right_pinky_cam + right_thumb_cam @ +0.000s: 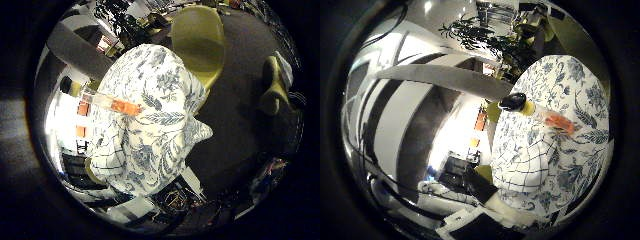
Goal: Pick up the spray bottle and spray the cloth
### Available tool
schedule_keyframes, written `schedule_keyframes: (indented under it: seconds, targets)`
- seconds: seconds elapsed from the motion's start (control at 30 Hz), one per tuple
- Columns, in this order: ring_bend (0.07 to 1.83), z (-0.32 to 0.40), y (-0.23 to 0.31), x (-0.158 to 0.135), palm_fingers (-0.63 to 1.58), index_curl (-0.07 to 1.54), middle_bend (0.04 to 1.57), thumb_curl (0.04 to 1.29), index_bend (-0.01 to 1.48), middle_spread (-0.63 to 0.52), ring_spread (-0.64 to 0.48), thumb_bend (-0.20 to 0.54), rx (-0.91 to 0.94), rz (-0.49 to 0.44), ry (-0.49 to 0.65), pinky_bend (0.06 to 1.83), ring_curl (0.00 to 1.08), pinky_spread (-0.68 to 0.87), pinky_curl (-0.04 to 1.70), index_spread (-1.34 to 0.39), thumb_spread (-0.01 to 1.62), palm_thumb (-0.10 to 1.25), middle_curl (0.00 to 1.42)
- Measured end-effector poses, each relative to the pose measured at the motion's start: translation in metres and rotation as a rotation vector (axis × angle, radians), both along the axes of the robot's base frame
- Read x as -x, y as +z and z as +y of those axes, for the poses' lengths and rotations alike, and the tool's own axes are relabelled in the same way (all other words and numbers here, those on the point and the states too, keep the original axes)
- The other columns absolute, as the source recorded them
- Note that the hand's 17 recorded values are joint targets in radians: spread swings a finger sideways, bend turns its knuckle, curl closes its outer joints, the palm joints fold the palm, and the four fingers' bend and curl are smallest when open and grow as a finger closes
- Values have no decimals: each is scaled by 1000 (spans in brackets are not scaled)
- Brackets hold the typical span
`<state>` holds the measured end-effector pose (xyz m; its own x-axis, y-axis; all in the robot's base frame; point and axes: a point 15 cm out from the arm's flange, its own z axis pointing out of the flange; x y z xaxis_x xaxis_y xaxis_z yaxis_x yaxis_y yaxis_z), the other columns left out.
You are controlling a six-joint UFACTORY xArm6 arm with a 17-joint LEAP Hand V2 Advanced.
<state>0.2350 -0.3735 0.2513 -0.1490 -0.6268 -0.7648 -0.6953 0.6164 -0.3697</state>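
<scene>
Thumb-side palm view: table and bottle ahead of me

I'm looking at a round table under a blue floral tablecloth (570,95), a white grid-checked cloth (525,160) lying on it. A clear spray bottle (540,112) with a black head and orange label stands upright on the tablecloth. Green plants (470,32) stand behind.

One spray bottle (112,103), one checked cloth (525,162), one floral tablecloth (160,100), several green chairs (197,42)

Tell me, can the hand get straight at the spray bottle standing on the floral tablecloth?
Probably yes. The spray bottle stands upright on the floral tablecloth with nothing on or beside it, facing the palm, beside a checked cloth.
</scene>
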Motion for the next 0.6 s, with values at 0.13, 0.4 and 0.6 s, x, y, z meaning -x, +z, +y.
schedule_keyframes:
  seconds: [0.13, 0.4, 0.6]
  targets:
    - [393, 6, -13, -17, 22, 268, 242, 298, 145, 194, 203, -30, -36, -25, 19, 409, 258, 334, 388, -171, 931, 419, 342]
    - [405, 6, -37, -46, 49, 258, 233, 298, 146, 194, 193, -30, -51, -26, 20, 408, 267, 324, 354, -154, 931, 431, 340]
    - [414, 22, -50, -72, 72, 256, 242, 302, 147, 204, 193, -29, -60, -36, 36, 408, 270, 314, 337, -138, 927, 443, 344]
